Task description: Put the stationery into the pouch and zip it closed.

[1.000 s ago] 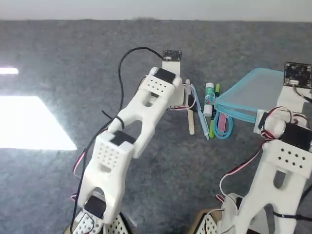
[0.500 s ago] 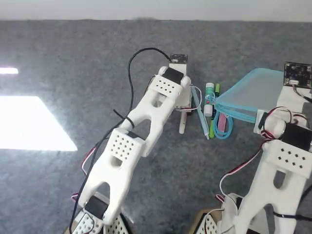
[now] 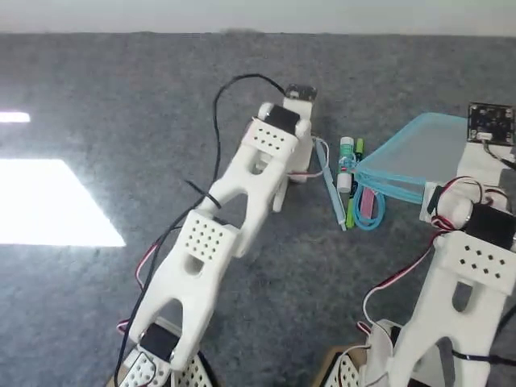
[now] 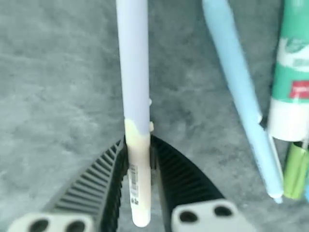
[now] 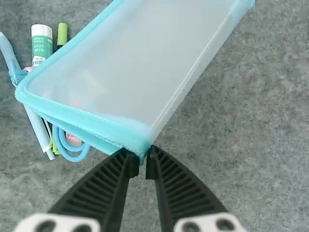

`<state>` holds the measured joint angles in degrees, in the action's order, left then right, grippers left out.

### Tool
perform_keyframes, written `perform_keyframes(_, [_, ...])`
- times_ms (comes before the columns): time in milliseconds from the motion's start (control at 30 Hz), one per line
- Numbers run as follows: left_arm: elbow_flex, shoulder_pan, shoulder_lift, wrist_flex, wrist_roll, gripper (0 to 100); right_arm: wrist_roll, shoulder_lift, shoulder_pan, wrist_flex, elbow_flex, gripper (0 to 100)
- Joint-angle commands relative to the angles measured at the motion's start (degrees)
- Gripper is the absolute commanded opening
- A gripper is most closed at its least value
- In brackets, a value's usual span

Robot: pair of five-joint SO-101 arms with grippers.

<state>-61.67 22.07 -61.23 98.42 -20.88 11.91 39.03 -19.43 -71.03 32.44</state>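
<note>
Frosted pouch (image 5: 145,63) has turquoise edging; pen (image 4: 133,58) is pale blue and cream; carpet (image 3: 121,81) grey.

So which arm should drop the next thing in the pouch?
Left. The left gripper is shut on a pen, while the right gripper is busy pinching the pouch by its corner.

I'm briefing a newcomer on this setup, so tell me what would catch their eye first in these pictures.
First, the left gripper, clamped on a pale blue pen with a cream end above the grey felt table. Next, the right gripper, pinching a corner of the translucent pouch with turquoise trim. A light blue pen and a green-and-white glue stick lie next to the pouch.
</note>
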Motion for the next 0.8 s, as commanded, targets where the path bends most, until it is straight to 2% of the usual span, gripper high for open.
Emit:
perform_keyframes(0, [4.62,-0.35,15.03,2.37,2.46,1,0.97,2.15,-0.57,0.31,-0.88,0.7])
perform_keyframes(233, [25.27,-0.44,46.86,2.29,8.97,1,0.88,2.15,5.05,-1.80,-5.27,0.7])
perform_keyframes(467, [49.45,-0.26,79.56,1.41,19.69,1,-0.88,2.15,15.69,-5.67,-10.99,0.7])
perform_keyframes(767, [80.13,0.88,100.57,2.20,44.40,1,-3.60,1.45,24.04,-5.14,-21.89,0.7])
